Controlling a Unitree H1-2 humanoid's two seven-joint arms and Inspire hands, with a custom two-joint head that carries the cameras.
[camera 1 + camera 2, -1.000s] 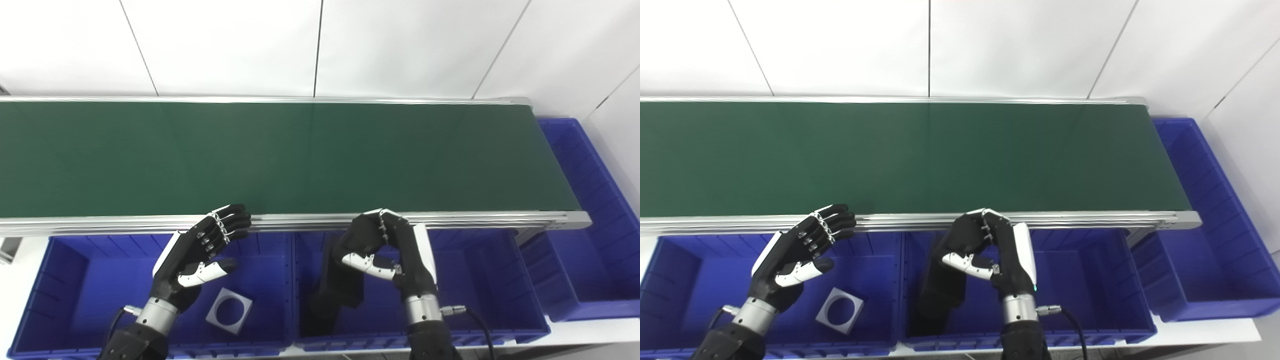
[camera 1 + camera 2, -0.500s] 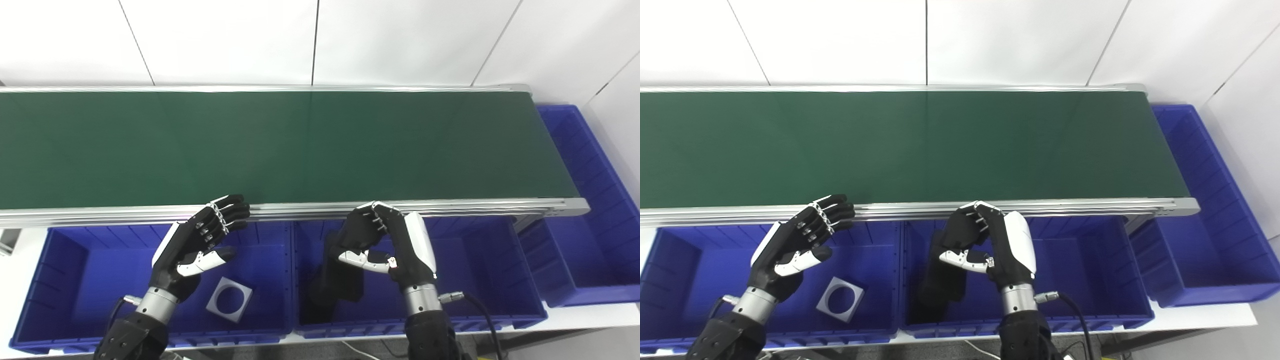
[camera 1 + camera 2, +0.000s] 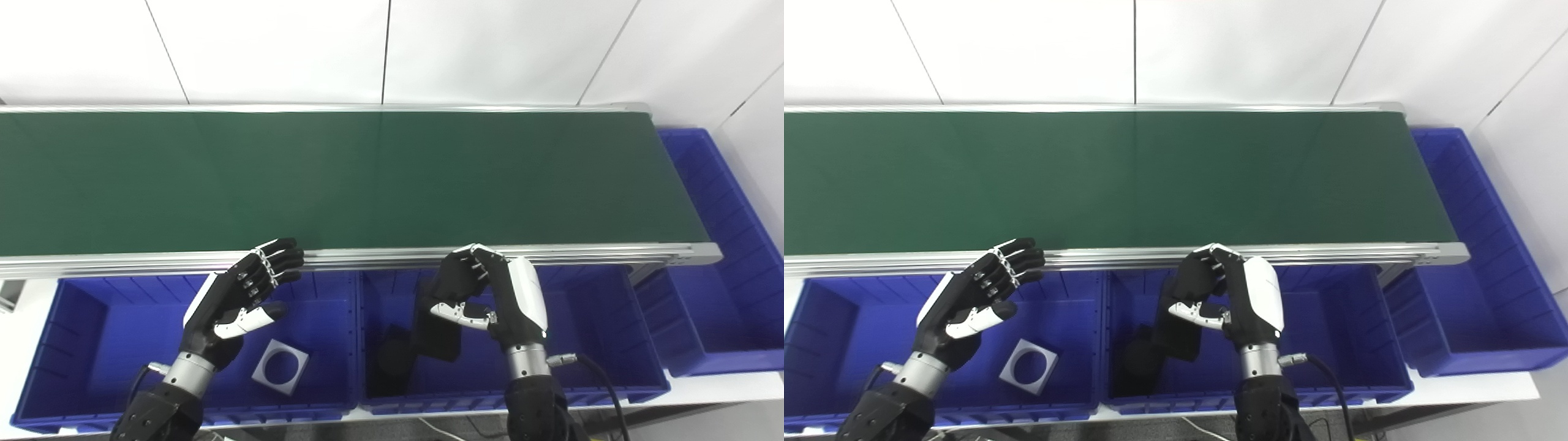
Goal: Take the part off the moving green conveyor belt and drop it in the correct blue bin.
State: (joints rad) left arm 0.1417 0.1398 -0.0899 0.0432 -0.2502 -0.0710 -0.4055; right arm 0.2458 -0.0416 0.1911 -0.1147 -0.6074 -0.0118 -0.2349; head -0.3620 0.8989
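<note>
The green conveyor belt (image 3: 367, 184) carries no part in either view. My right hand (image 3: 496, 300) is curled shut on the top of a black block-shaped part (image 3: 438, 337), which hangs below the fingers over the middle blue bin (image 3: 594, 349), just in front of the belt's front rail. A dark shape (image 3: 392, 367) lies under it on the bin floor; it is another black part. My left hand (image 3: 239, 306) is open and empty over the left blue bin (image 3: 110, 343).
A grey square plate with a round hole (image 3: 280, 366) lies in the left bin. A third blue bin (image 3: 716, 294) stands at the belt's right end. The belt's aluminium front rail (image 3: 367, 260) runs just beyond both hands. White wall behind.
The camera tilted down a little at first. Since then my right hand has moved to the right with the black part. The left hand has stayed where it was.
</note>
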